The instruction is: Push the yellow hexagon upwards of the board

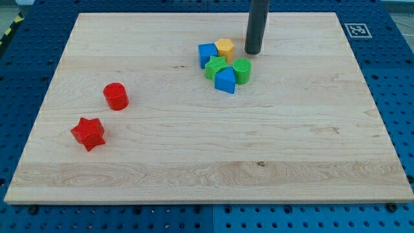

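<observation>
Pushing target: the yellow hexagon (225, 48) sits at the top of the cluster, touching the blue cube (207, 54) on its left and the green star (216, 66) below it. My tip (252, 52), a bare rod tool with nothing to spread or pinch, stands just right of the hexagon. You should expect a light, rigid, easily sliding block; contact its lower face, though the star crowds that side.

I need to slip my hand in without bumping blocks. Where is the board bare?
Bare: the view's right side and whole bottom strip of the board. Crowded: the cluster around the yellow hexagon, with my tip just right. Red cylinder and red star occupy the left.
</observation>
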Robot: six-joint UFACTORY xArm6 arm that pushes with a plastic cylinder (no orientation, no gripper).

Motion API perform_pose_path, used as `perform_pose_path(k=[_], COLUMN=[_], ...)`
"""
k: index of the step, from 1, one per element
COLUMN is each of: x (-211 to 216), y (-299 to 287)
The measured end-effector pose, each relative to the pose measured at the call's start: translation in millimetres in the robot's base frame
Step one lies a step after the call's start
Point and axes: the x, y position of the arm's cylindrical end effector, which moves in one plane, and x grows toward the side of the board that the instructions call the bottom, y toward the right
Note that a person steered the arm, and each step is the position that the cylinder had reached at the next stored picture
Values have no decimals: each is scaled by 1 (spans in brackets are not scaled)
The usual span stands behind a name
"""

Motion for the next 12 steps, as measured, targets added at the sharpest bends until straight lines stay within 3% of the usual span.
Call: perform_pose_path(k=[2,4,6,8,10,11,12], x=[18,-43,-53,-94,-59,-73,-131], y=[-46,-99,-52,-119,-199,-202,-193])
